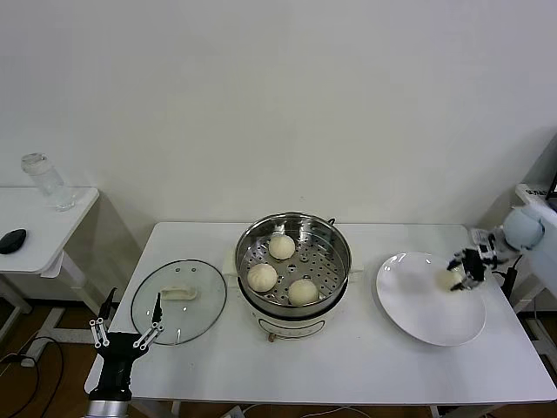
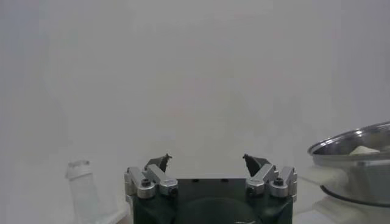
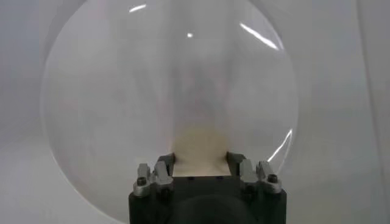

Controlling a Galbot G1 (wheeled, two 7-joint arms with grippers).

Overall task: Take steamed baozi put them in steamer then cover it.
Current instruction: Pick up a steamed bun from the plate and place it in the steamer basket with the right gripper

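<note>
The steamer (image 1: 335, 239) stands mid-table, a shiny steel pot on a cream base, with three steamed baozi on its perforated tray: one at the back (image 1: 281, 246), one front left (image 1: 262, 277), one front right (image 1: 303, 292). My right gripper (image 1: 462, 272) is over the right side of the white plate (image 1: 418, 305), shut on a fourth baozi (image 3: 199, 147) that fills the gap between its fingers. The left gripper (image 1: 128, 333) hangs open and empty off the table's front left corner. The steamer's rim (image 2: 353, 143) shows in the left wrist view.
A flat glass lid (image 1: 174, 309) with a cream handle lies left of the steamer. A side table at far left holds a glass bottle (image 1: 45, 181) and a dark mouse (image 1: 12, 240). A wall rises behind the table.
</note>
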